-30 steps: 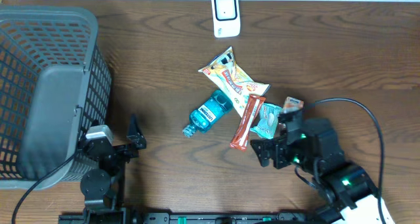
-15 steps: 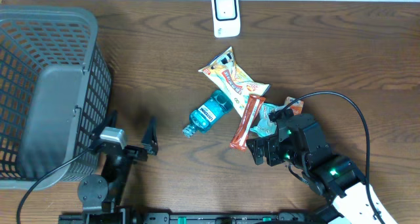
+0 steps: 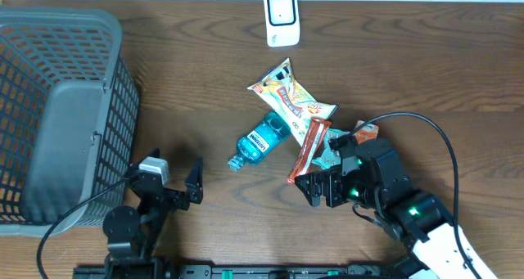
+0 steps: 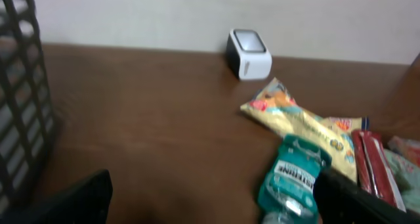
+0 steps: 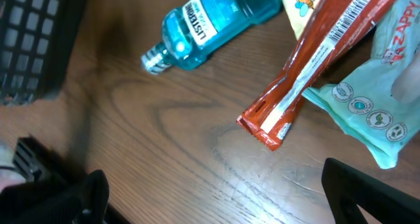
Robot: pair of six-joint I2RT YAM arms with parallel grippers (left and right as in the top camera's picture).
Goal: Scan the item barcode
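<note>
The left black two-finger gripper [image 3: 190, 189] slides closer to the blue plastic bottle [image 3: 260, 140], coming in from its left. The right black two-finger gripper [image 3: 315, 191] also creeps closer to the bottle, coming from its right and a little below it.

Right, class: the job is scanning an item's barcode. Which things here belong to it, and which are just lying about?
Job: white scanner; red stick packet, nearest the right gripper.
Lying about: blue bottle; yellow snack bag; teal packet; grey basket.
</note>
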